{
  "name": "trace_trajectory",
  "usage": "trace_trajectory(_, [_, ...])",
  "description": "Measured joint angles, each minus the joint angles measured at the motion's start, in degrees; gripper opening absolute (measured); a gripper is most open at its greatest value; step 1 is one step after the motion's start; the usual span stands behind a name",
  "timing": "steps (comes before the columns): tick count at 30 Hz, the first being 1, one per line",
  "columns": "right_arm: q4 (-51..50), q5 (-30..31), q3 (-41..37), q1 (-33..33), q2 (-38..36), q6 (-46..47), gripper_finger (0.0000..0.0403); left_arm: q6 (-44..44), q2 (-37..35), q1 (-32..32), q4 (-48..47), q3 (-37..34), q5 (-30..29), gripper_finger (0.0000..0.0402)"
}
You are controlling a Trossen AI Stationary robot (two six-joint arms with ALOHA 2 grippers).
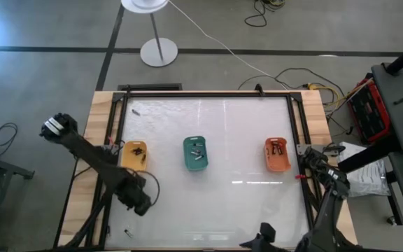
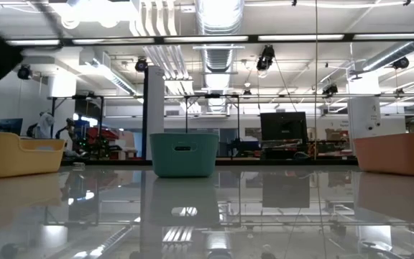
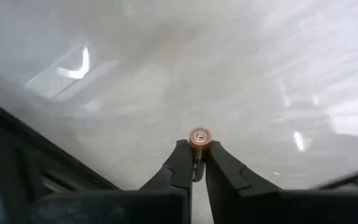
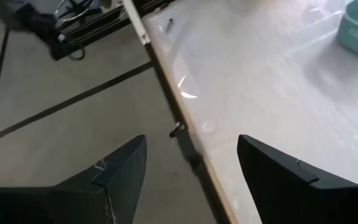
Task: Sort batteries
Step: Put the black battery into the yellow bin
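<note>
A: Left hand (image 3: 196, 163), status?

B: Closed tight on one battery (image 3: 199, 136), copper-coloured end facing out past the fingertips. In the high view the hand (image 1: 140, 203) sits abt 7 o'clock on the desk (image 1: 222, 203), just below the yellow tray (image 1: 133, 155).

A: Rest of the batteries?

B: Dark ones (image 1: 138, 150) in the yellow tray at 9 o'clock. Silver-grey ones (image 1: 196, 152) in the teal tray (image 1: 195, 153) at desk centre. Dark and red ones (image 1: 277, 148) in the orange tray (image 1: 277, 155) at 3 o'clock. Plus a loose one (image 1: 136, 110) near the 11 o'clock corner, and another small one (image 1: 127, 232) lying on the white surface at 7 o'clock.

A: Right hand (image 4: 191, 168)?

B: Spread wide, nothing betw the fingers. Moving at the desk's 5 o'clock edge (image 1: 306, 159), well below the orange tray; its cam looks along the desk edge w/ floor beneath.

A: Low view?

B: All three trays in a row: yellow (image 2: 16, 154), teal (image 2: 183, 154), orange (image 2: 397, 152). Contents hidden by the walls from that height. Neither hand clearly seen there, only a dark blur at the 10 o'clock corner.
</note>
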Motion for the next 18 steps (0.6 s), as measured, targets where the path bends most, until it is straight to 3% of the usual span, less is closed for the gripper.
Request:
trace_trajectory(8, [0.02, -3.63, 0.0, -5.62, 0.0, -2.44, 0.0251, 14.03, -11.37, 9.11, -25.96, 12.51, -15.84, 0.0005])
trace_trajectory(11, [0.05, -6.09, 0.0, -9.27, 0.0, -5.54, 0.0248, 18.08, -14.45, 14.99, -33.5, 13.98, -18.99, 0.0005])
trace_trajectory(18, [6.76, -9.35, 0.0, -17.02, -0.31, -14.72, 0.024, 30.24, -15.44, 26.2, -28.17, 7.24, -21.86, 0.0005])
